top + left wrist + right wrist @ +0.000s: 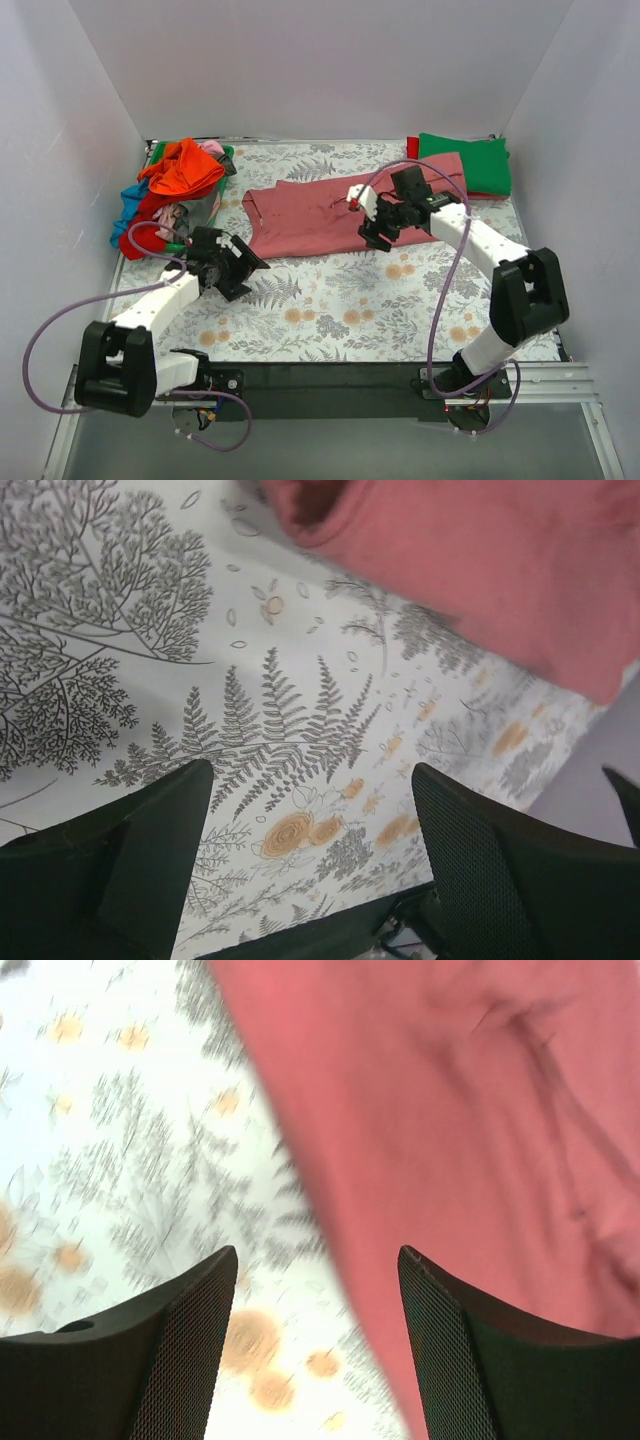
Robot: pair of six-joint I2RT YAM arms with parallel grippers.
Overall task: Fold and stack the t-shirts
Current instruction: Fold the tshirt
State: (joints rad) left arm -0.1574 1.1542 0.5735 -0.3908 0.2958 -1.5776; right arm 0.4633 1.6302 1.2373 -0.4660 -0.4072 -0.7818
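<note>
A large dusty-rose t-shirt [330, 215] lies partly folded in the middle of the floral table covering [340, 300]. My right gripper [375, 238] hovers open over its near right edge. In the right wrist view the rose t-shirt [470, 1110] fills the right side and nothing sits between the open gripper [318, 1270] fingers. My left gripper [243, 266] is open near the shirt's near left corner. Its wrist view shows that gripper [310, 810] over bare covering, with the rose t-shirt [480, 570] beyond it. A folded green t-shirt [468, 162] rests on a red one [412, 147] at the back right.
A heap of unfolded t-shirts sits at the back left: orange [185, 165] on top, blue [128, 205] and red [145, 240] spilling out of a green basket [228, 158]. White walls close in the table on three sides.
</note>
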